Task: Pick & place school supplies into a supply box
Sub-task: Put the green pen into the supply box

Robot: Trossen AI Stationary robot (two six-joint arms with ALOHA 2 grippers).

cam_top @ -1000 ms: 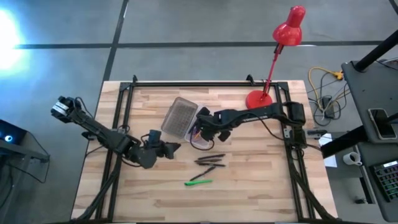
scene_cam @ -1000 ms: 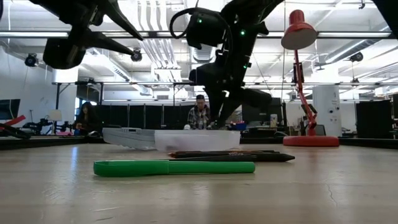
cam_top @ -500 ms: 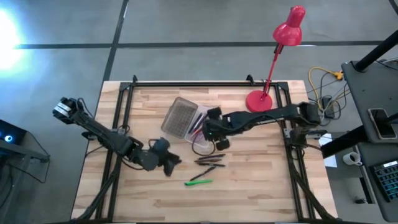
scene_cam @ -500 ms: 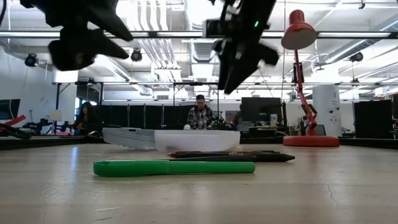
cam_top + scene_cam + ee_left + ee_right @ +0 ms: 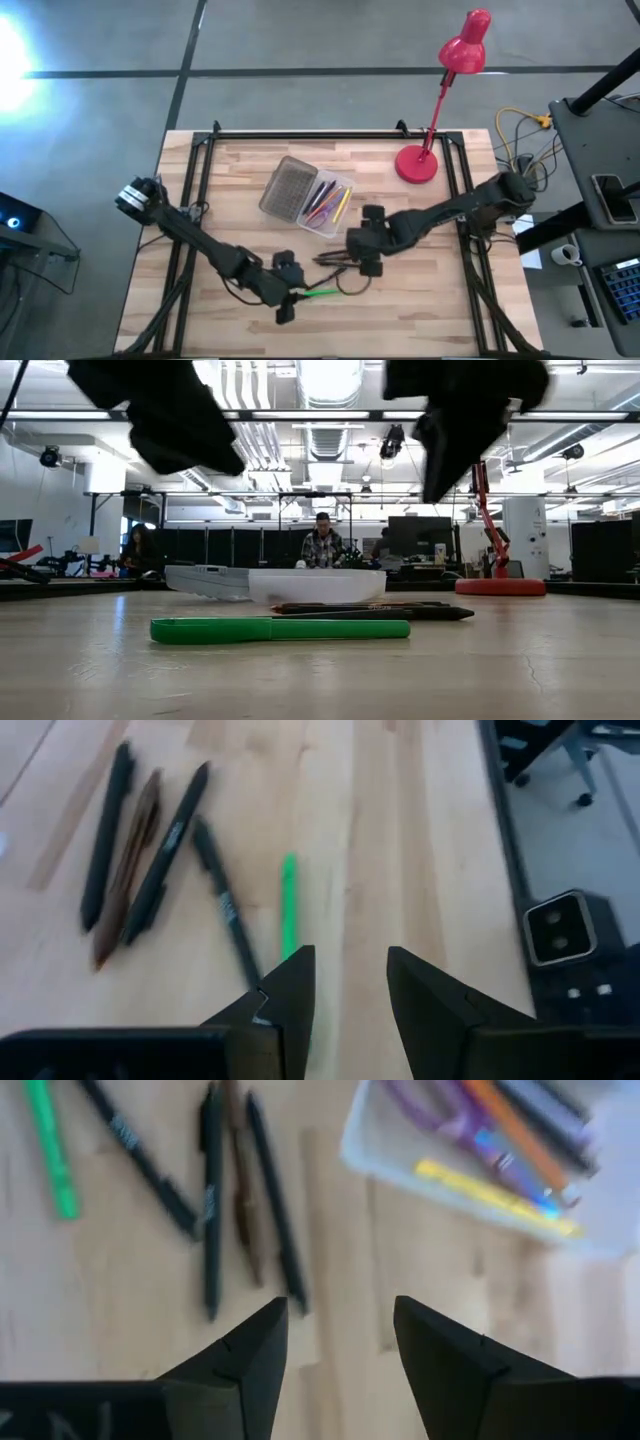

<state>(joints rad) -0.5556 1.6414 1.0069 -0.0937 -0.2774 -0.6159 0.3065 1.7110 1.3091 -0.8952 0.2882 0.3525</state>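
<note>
The green pen lies flat near the table's near edge. My left gripper hovers open above the pen's left end, and the pen shows beside one finger. Several dark pens lie side by side just beyond it. My right gripper hangs open over their right ends. The supply box stands open at the table's middle. It holds purple scissors, an orange pencil and other slim items.
The box's ribbed lid lies folded open on the tray's left. A red desk lamp stands at the far right of the table. A black frame rail runs along the far edge. Bare wood lies near and right of the pens.
My right gripper has left the box and swung toward the near edge, ending above the dark pens. My left gripper has travelled right and toward the near edge, from left of the box to the green pen. The pens on the table have not moved.
</note>
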